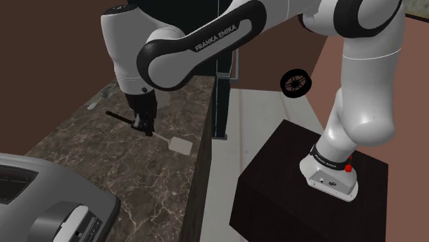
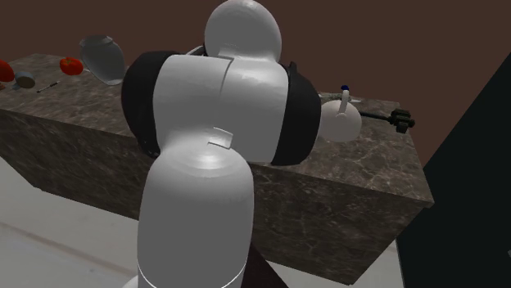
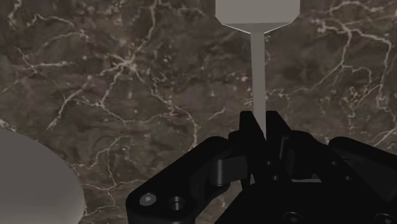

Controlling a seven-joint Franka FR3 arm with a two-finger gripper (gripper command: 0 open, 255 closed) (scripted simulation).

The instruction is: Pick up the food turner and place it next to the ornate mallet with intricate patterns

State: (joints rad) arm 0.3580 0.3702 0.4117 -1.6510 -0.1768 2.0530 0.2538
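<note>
The food turner (image 1: 179,144) has a black handle, a thin pale shaft and a flat white blade. My gripper (image 1: 146,126) is shut on it partway along, over the dark marble counter (image 1: 103,161). The handle sticks out toward the shoulder view's left and the blade points toward the counter's near edge. In the wrist view the gripper (image 3: 257,122) has its fingers closed on the shaft, with the turner blade (image 3: 257,13) ahead of them. I cannot tell whether the blade rests on the counter. The mallet (image 2: 400,121), dark-headed with a thin handle, lies near the counter's right end in the second exterior view.
A grey appliance (image 1: 48,199) stands at the counter's near left in the shoulder view. A red tomato (image 2: 72,64) and a silvery vessel (image 2: 102,57) sit at the far end. A pale rounded thing (image 3: 32,188) lies beside the gripper. The counter edge (image 1: 206,151) drops to the floor.
</note>
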